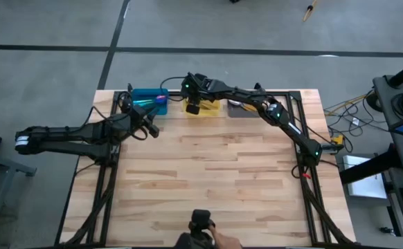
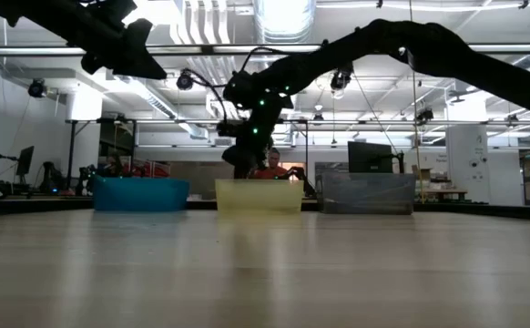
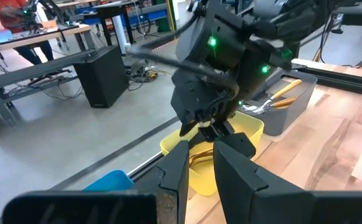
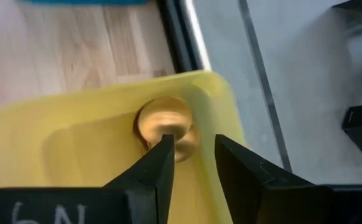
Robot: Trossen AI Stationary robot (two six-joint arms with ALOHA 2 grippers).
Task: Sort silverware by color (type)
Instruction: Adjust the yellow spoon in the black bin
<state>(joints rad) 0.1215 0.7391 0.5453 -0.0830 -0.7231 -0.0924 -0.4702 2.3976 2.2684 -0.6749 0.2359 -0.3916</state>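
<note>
High view, from left to right: the left gripper [image 1: 148, 126] hangs just in front of the blue bin [image 1: 148, 101], near the table's far edge, likely waiting out of the other arm's way. Its fingers [image 3: 237, 169] stand slightly apart in the left wrist view, with nothing between them. In the blue bin a purple-teal spoon [image 1: 159, 99] lies at the right end. Next along the row is the yellow bin [image 1: 210, 107], and the right gripper [image 1: 194, 106] hangs directly over it, pointing down, which suits dropping a gold piece into the matching bin. The right wrist view shows its fingers [image 4: 159, 167] parted, and beneath the gap a gold spoon [image 4: 162, 126] lies free on the bin's floor: round shiny bowl, warm brass colour. Furthest right, the gray bin [image 3: 299, 102] holds orange spoons [image 3: 282, 93] with silver bowls. No spoon lies on the bare table [image 1: 222, 180].
</note>
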